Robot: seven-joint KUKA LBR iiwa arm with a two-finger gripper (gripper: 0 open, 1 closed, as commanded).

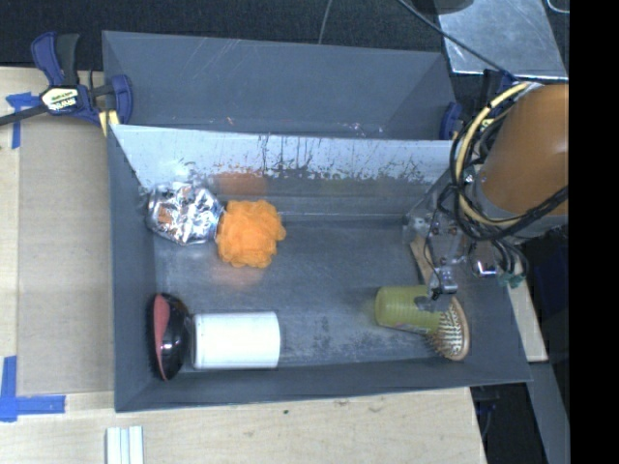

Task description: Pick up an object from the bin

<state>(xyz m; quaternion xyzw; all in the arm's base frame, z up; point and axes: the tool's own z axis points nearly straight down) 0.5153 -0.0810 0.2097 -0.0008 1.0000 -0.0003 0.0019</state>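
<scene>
Grey metal walls of the bin (290, 85) close in the scene, and its floor carries only a handful of loose things, so you have room to work.

Start at the fingers (443, 283). They hang on the end of the arm (527, 153), which reaches in from the view's right, and they sit directly over the brush (401, 309), at the neck where its light wooden handle meets the bristle head. You cannot tell from this angle whether they are open or closed, or whether they touch the brush or only hover just above it. Nothing is visibly held between them.

The brush lies in the near right corner of the bin. Its long axis runs roughly up and down the view, with the handle toward the top and the bristle head toward the lower right, close to the bin's side wall. That axis is what the coming move seems to turn on: you would want the closing line set across the neck, not along it.

Leftward from the brush, well apart along the near wall, lies a white cylinder (237, 340) on its side. A dark glossy rounded thing (168, 336) touches its far end. Up and left of the brush sits an orange fuzzy clump (250, 232), and just beyond that a ball of crumpled foil (184, 213).
</scene>
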